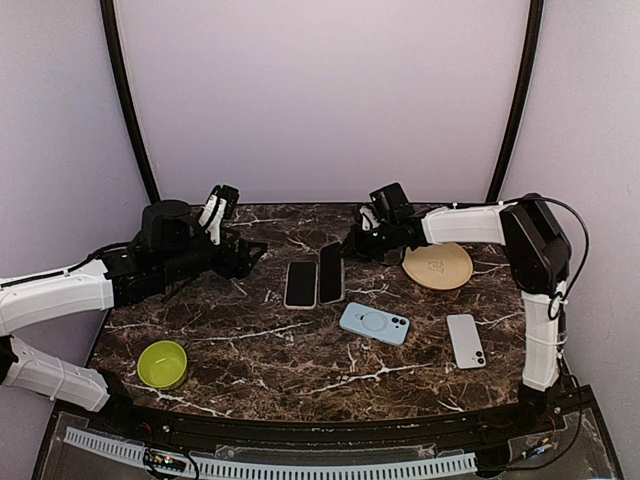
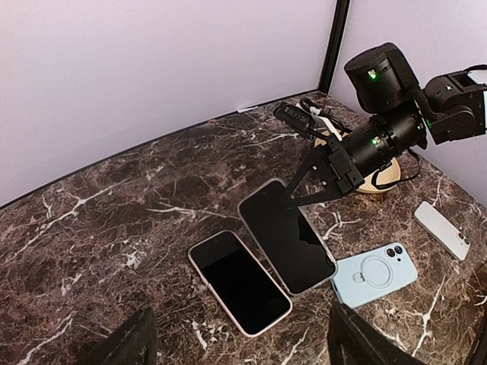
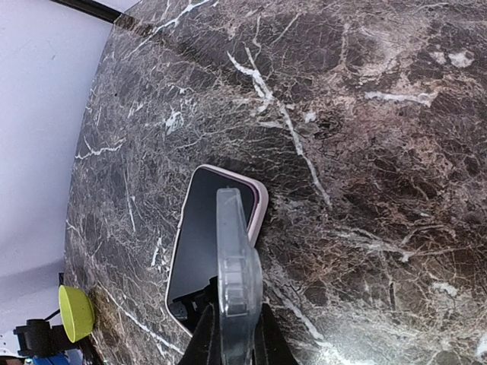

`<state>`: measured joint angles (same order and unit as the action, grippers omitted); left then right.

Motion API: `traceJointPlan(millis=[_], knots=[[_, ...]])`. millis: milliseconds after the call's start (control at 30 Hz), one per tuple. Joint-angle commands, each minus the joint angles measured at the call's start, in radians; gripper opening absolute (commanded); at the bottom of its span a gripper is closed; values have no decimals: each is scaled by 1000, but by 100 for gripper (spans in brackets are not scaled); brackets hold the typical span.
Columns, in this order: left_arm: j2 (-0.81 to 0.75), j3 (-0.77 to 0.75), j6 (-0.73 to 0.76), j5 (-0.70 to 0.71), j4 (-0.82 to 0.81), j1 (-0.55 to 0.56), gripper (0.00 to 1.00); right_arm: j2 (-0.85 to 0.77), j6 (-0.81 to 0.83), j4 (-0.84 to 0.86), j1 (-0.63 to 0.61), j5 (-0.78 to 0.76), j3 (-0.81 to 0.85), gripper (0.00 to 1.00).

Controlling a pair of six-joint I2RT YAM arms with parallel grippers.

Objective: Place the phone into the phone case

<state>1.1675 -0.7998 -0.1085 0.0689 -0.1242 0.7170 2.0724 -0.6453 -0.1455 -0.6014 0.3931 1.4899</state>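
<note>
A black-screened phone in a clear case (image 1: 331,272) stands tilted on its long edge at the table's middle. My right gripper (image 1: 352,243) is shut on its far end. In the right wrist view it shows edge-on (image 3: 238,266) between my fingers (image 3: 204,338). In the left wrist view it leans (image 2: 288,236) under the right gripper (image 2: 335,173). A phone in a pink case (image 1: 300,284) lies flat, screen up, just left of it (image 2: 240,281) (image 3: 205,236). A light blue phone case (image 1: 375,323) lies back up to the right (image 2: 374,274). My left gripper (image 1: 243,258) is open and empty, left of the phones.
A white phone (image 1: 466,340) lies face down at the right (image 2: 441,226). A tan plate (image 1: 438,266) sits behind it, under the right arm. A green bowl (image 1: 163,363) stands at the front left (image 3: 74,312). The walls close off the back.
</note>
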Motion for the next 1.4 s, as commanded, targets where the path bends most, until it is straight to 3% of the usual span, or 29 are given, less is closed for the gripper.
traceJointPlan(millis=[0,500,800,967,1067,1133,1167,1367], knots=[[-4,-24,13,6,6,-4,78,34,-49,111,28,33,-5,0],[-5,-26,15,5,11,-4,78,90,-47,65,45,-39,-15,32],[-4,-26,16,2,13,-4,78,66,-26,28,44,-85,-23,36],[-2,-26,19,-2,14,-4,78,-19,77,-150,13,-267,22,42],[1,-28,22,-7,17,-4,79,-74,173,-284,-12,-385,44,58],[3,-30,24,-6,19,-4,79,-111,237,-351,-27,-426,35,90],[3,-30,24,-6,18,-4,79,-120,264,-389,-32,-426,29,98],[9,-30,22,-11,19,-4,79,-159,440,-536,-118,-414,-36,99]])
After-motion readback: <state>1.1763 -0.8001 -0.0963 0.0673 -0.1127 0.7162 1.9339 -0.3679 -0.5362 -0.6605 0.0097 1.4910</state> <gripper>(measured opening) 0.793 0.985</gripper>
